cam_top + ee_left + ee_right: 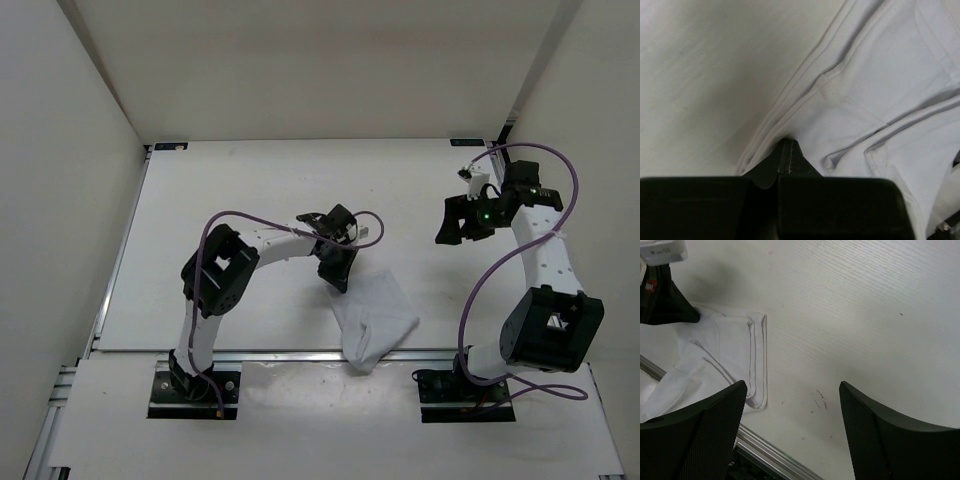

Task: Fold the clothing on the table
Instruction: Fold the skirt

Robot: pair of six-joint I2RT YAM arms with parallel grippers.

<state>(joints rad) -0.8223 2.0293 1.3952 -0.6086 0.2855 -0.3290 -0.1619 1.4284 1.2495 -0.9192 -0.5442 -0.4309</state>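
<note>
My left pincer (786,150) is closed tight, tips against the clothing (880,90) hem; my right pincer (791,387) gapes wide above the counter (865,300), clothing off to its left.

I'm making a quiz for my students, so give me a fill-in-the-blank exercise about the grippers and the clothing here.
1. The left gripper is ___ on an edge of the clothing.
2. The right gripper is ___ and holds nothing.
3. The clothing overlaps the table's ___ edge, not its far one.
Missing words: shut; open; near.
</note>
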